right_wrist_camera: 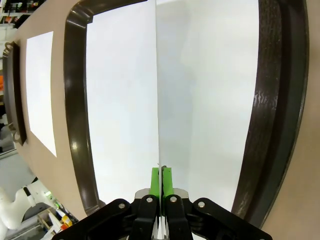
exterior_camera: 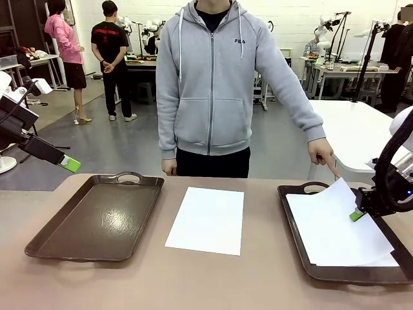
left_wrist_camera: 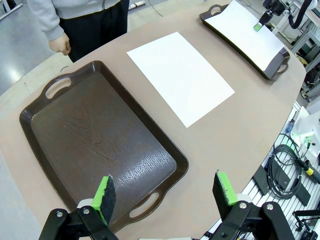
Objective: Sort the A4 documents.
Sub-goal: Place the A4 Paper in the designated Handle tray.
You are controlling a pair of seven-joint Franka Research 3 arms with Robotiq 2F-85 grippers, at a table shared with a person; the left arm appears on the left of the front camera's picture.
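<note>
Pinching one lifted A4 sheet by its edge in the right gripper, pads clamped on it, just above the right tray; risking slipping or creasing under a sideways tug; leaving another sheet left of that tray, holding the left gripper agape farther left

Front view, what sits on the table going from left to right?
Empty brown tray → single white sheet lying flat between the trays → second brown tray holding white sheets, one of them pinched by the right gripper.
</note>
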